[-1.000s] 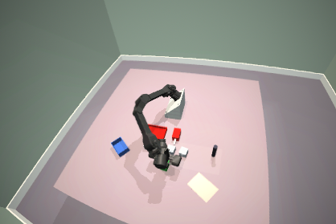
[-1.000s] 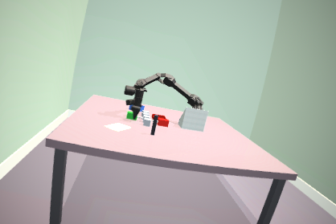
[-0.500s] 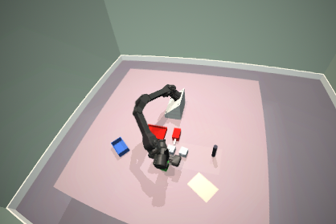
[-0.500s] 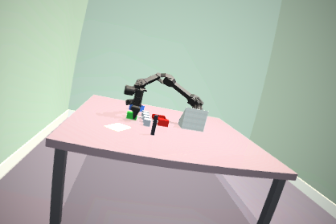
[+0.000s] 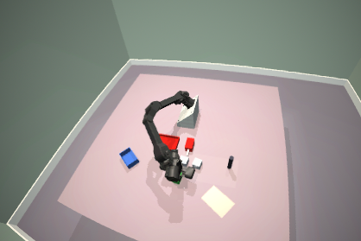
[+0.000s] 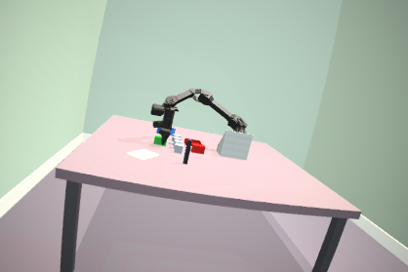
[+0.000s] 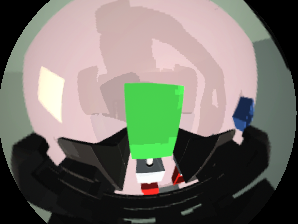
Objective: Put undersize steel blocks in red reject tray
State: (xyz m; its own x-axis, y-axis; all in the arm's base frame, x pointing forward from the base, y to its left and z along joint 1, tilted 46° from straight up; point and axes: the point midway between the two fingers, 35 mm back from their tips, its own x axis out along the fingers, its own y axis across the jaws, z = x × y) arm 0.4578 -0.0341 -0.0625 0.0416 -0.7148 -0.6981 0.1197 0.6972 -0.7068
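Gripping the gauge [image 5: 177,181] [image 6: 159,139] [image 7: 154,120] in a half-open hand [image 5: 180,176] [image 6: 165,140] [image 7: 149,125], low over the worktop [image 5: 242,112] [image 6: 210,175] [image 7: 175,30]. Pointing a pale pin at the nearest block [image 7: 150,175]. Could jam on the bore's edge if slightly askew, then pass for undersize. Could shove the block into the red gauge [image 5: 189,144] [image 6: 197,148] [image 7: 150,188] beyond if pushed too hard. Cannot tell how deep the pin sits, or whether in the bore at all. Hard to count blocks behind the hand. Mostly cut off in the wrist view, beyond one finger: the red tray [image 5: 169,142] [image 6: 185,140] [image 7: 176,177].
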